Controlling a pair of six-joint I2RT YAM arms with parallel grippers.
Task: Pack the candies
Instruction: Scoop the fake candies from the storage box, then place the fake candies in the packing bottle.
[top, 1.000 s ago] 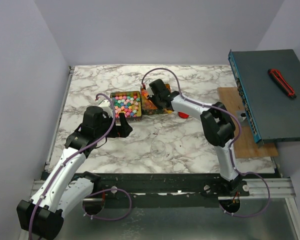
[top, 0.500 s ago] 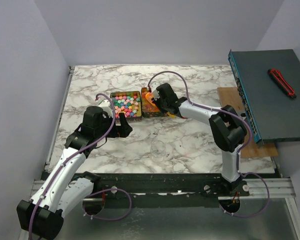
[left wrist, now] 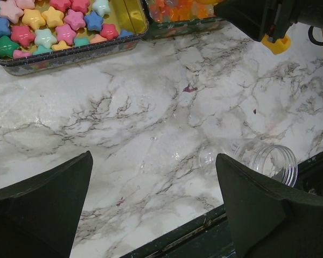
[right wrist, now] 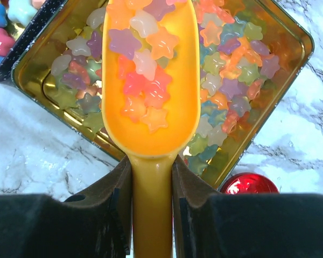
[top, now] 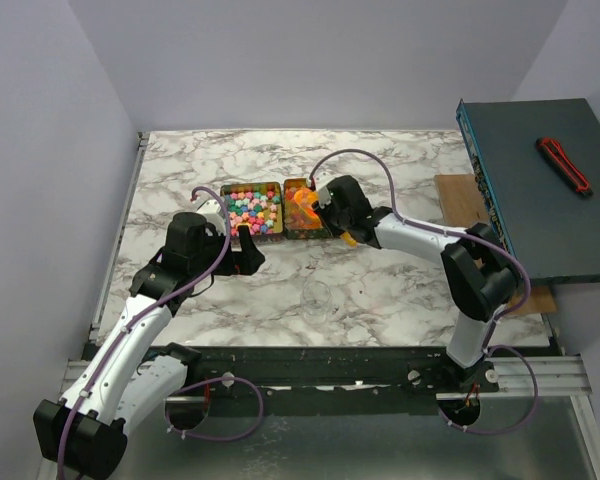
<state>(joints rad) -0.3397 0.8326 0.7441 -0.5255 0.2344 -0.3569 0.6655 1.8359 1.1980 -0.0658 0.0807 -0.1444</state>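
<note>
The marble table (left wrist: 151, 107) bears two adjoining tins (left wrist: 70, 54) of candies (left wrist: 43, 37), a clear jar (left wrist: 264, 158) on its side and a red cap (right wrist: 250, 184).

Star-shaped candies (right wrist: 151, 43): translucent jellies lie in the scoop (right wrist: 151, 134) and the tin (right wrist: 293, 45) beneath; opaque pastel ones fill the neighbouring tin (left wrist: 132, 19).

Orange scoop (right wrist: 151, 141) hangs above tin (right wrist: 300, 42); clear jar (left wrist: 269, 159) lies sideways.
</note>
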